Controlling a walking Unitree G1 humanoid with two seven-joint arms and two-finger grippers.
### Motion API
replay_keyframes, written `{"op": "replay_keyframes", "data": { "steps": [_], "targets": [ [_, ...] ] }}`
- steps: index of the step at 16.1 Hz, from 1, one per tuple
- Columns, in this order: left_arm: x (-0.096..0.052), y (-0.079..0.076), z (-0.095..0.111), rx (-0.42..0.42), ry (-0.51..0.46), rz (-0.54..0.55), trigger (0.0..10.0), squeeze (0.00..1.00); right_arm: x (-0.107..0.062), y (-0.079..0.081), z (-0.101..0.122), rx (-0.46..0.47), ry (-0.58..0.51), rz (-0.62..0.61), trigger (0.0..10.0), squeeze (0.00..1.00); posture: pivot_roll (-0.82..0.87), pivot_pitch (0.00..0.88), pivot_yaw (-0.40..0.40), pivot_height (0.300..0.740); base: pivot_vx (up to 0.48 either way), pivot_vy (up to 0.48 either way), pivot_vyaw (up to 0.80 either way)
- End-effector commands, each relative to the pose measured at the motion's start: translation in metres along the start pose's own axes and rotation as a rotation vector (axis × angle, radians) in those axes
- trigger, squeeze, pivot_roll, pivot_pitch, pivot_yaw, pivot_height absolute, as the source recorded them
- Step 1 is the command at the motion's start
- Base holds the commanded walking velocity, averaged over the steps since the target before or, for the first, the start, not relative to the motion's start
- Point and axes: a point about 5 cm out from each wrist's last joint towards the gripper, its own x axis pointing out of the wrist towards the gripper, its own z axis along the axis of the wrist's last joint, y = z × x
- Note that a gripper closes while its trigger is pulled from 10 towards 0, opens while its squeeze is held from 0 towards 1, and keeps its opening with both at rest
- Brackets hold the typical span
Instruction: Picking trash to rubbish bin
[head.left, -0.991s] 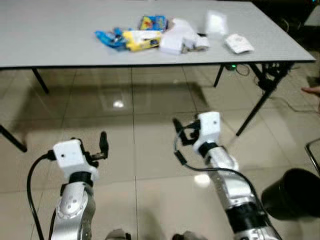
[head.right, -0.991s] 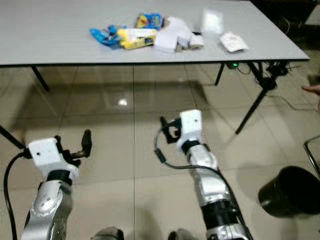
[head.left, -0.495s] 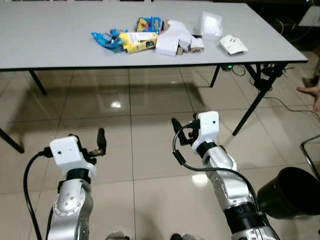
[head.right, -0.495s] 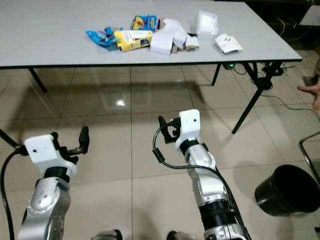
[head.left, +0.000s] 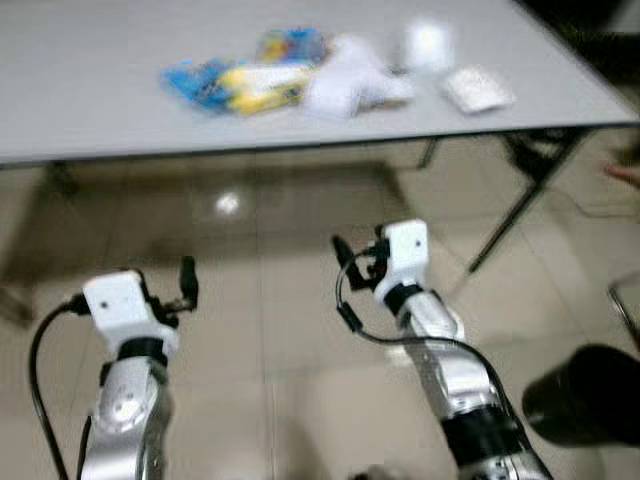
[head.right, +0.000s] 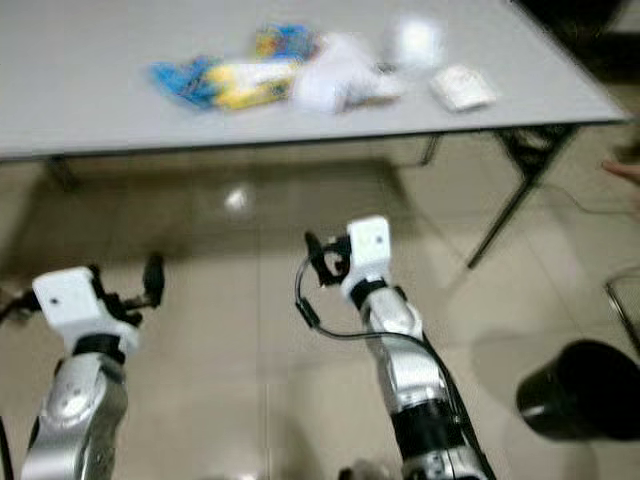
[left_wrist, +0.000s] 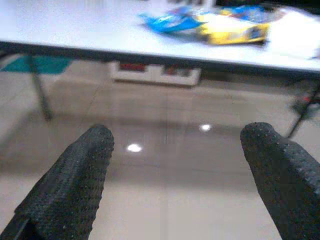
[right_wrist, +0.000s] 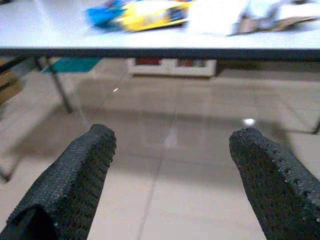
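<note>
Left eye view shows the two arms held at about table-top height, with nothing in them. The left gripper has its two black fingers spread wide apart, and so does the right gripper; both are empty. Off to the right of the right gripper, down on the floor and close to the robot, stands the black rubbish bin. It is well apart from both grippers. Ahead of the grippers and slightly below them is the top of the grey table. The trash is on top of it, well apart from the fingers: a blue wrapper, a yellow packet, white papers in a bunch, and a small white packet farther to the right. The picture is blurry, so small bits are hard to tell. I think the job has hardly begun. No trash is picked up yet. All of it is left to grab and carry to the bin.
</note>
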Motion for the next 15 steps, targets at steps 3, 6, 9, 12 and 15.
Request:
{"op": "replay_keyframes", "data": {
  "steps": [3,6,9,12,15],
  "targets": [
    [-0.0033,-0.0003,-0.0027,0.008,0.017,-0.012,10.0,0.0,-0.0009,-0.0032,0.0016,0.007,-0.008,-0.019,10.0,0.0,0.05,0.147,-0.027,0.74,0.458,0.0,0.0],
    [-0.0028,0.001,-0.002,0.015,0.016,-0.009,10.0,0.0,-0.0007,-0.0034,0.0011,0.007,-0.006,-0.022,10.0,0.0,0.05,0.147,-0.027,0.74,0.458,0.0,0.0],
    [-0.0028,0.0011,-0.0012,0.022,0.013,-0.007,10.0,0.0,-0.0006,-0.0033,0.0012,0.008,-0.007,-0.023,10.0,0.0,0.05,0.147,-0.025,0.74,0.458,0.0,0.0],
    [-0.0021,0.002,-0.0003,0.038,0.008,-0.004,10.0,0.0,-0.0004,-0.0025,0.0022,0.002,-0.013,-0.018,10.0,0.0,0.05,0.147,-0.025,0.74,0.458,0.0,0.0],
    [-0.0014,0.0013,0.0026,0.066,-0.009,-0.008,10.0,0.0,-0.0008,0.0022,0.0101,0.005,-0.053,0.016,10.0,0.0,0.05,0.148,-0.023,0.74,0.458,0.0,0.0]
  ]
}}
